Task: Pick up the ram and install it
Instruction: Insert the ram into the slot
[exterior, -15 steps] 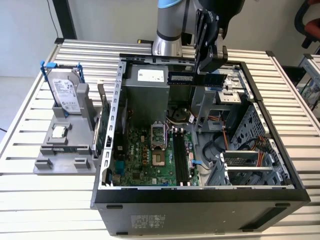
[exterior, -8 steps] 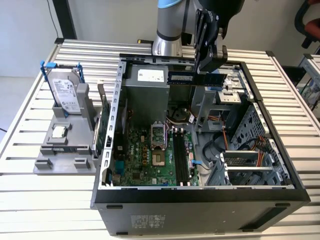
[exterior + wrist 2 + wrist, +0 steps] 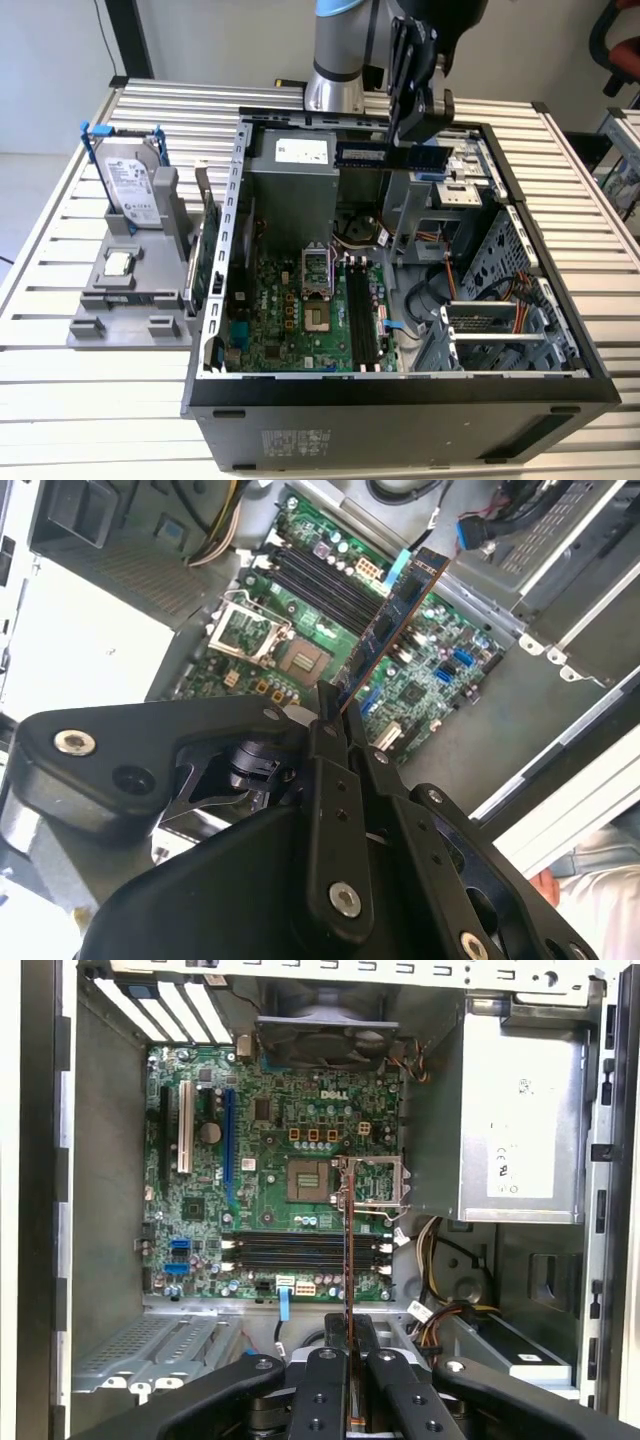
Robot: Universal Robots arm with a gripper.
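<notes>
Claw point(image 3: 412, 135) clenched on the ram point(image 3: 365, 155), held over the open case point(image 3: 400, 390). It seems light, stiff, fragile; best gripped by its edges.

A slatted metal table point(image 3: 90, 400) carries the open computer case point(image 3: 400, 430) and, just beside it, a grey parts stand point(image 3: 112, 300)

Two ram sticks point(image 3: 365, 154), one hard drive point(image 3: 130, 185), one expansion card point(image 3: 210, 250) and one processor point(image 3: 118, 264) are counted. One open computer case point(image 3: 400, 425) is seen, with one motherboard point(image 3: 300, 320), one power supply point(image 3: 295, 178) and one fan point(image 3: 325, 1018). One gripper point(image 3: 348, 1322) is counted.
</notes>
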